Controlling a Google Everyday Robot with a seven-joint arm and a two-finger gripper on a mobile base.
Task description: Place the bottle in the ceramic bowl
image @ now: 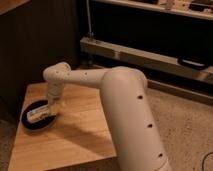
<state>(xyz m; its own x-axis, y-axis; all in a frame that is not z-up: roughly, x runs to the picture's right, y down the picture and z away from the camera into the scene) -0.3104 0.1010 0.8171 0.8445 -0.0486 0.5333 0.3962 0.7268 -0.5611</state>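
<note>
Wooden table point(75, 135): ceramic bowl point(31, 123); gripper point(56, 106) seemingly above.

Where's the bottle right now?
The bottle lies in the bowl at the table's left edge, with the hand just to its right.

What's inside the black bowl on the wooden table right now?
The small white bottle lies inside the glossy black ceramic bowl. The gripper hangs over its right rim, covering that part.
</note>
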